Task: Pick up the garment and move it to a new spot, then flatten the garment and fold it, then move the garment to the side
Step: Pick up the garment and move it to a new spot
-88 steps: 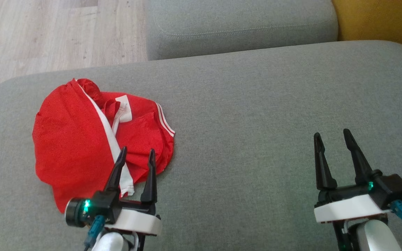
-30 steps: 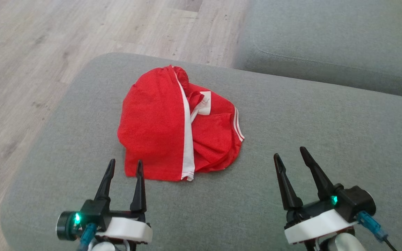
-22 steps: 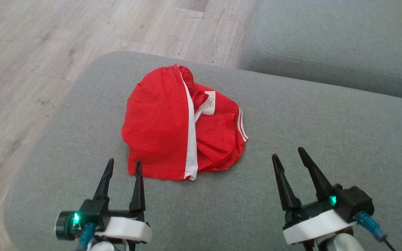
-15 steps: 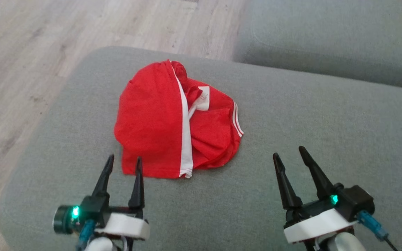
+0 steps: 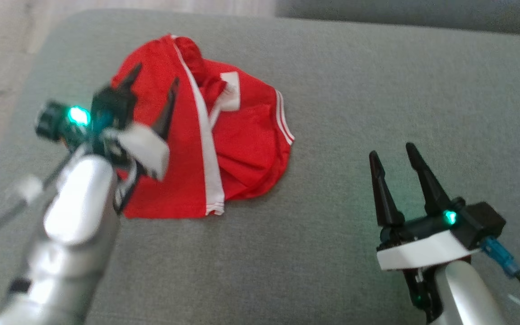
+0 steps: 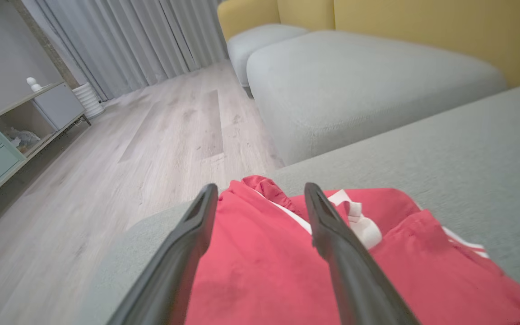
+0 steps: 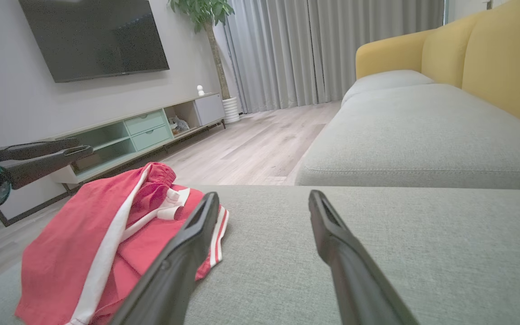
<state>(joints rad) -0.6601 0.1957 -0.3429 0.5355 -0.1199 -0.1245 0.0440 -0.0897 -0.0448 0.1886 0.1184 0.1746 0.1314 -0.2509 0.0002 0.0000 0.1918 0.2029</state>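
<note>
A crumpled red garment [image 5: 237, 149] with white stripes lies on the left part of the grey cushion [image 5: 377, 90]. My left gripper [image 5: 154, 79] hangs open above the garment's left half, fingers apart and nothing between them. In the left wrist view the garment [image 6: 264, 266] lies below the two fingers [image 6: 188, 243] of that gripper [image 6: 260, 192]. My right gripper [image 5: 393, 151] stands open over bare cushion to the right of the garment, empty. The right wrist view has the garment [image 7: 106, 234] at lower left, beyond my right gripper [image 7: 262, 198], and the left gripper [image 7: 86, 148] above it.
The cushion's left edge [image 5: 25, 81] drops to a wooden floor [image 6: 129, 149]. A second grey cushion [image 6: 355, 85] and a yellow sofa back [image 7: 503, 58] lie beyond. A TV cabinet [image 7: 129, 135] stands across the room. Bare cushion stretches right of the garment.
The left arm has reached forward, from short of the garment's near edge to above its left half. The head camera tilted down. The right gripper has moved too. The garment lies as before.
</note>
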